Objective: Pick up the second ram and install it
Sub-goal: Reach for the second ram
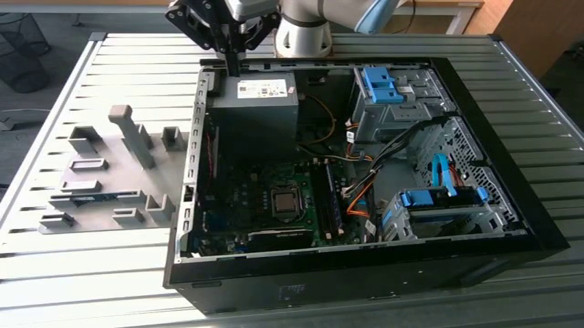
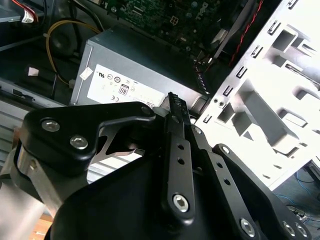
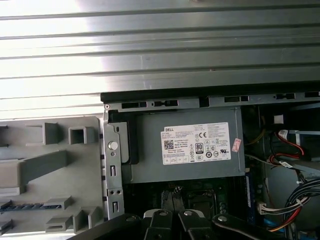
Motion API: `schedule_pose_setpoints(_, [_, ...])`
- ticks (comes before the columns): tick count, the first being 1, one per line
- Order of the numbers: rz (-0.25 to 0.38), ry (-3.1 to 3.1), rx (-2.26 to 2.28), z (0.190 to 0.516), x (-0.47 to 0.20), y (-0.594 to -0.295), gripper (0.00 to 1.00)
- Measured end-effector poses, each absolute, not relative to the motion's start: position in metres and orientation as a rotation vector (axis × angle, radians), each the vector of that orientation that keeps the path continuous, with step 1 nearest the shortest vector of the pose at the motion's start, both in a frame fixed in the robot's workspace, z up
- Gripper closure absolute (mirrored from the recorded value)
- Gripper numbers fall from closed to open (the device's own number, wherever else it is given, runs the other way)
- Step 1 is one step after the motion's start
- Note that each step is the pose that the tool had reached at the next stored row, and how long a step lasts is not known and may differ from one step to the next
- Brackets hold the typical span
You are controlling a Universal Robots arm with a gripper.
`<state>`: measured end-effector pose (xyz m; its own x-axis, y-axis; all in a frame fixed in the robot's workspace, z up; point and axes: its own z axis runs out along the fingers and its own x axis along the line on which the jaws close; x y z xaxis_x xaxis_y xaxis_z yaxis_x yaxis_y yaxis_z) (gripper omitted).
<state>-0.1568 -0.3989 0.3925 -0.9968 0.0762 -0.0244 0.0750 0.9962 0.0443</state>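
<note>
Exterior view: open computer case (image 1: 365, 280) on a slatted table (image 1: 82, 287), with the gripper (image 1: 234, 67) above its grey power supply (image 1: 256, 113). Second wrist view: the fingers (image 2: 176, 125) are pressed together, gripping nothing. The second ram (image 1: 94, 199) lies in the grey holder tray (image 1: 119, 181) at the exterior view's left, outside the case.

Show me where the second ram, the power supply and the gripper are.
second ram (image 1: 94, 198): exterior view, middle of the stick.
power supply (image 1: 251, 119): exterior view, its grey top face.
gripper (image 1: 234, 71): exterior view, between its fingertips.

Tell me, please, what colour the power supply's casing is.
Grey; the power supply shows best in the first wrist view.
</note>
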Motion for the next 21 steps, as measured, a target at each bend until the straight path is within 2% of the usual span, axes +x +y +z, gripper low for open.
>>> schedule_pose_setpoints(21, [0.068, 3.113, 0.118, 0.3923, -0.1622, -0.3989, 0.89])
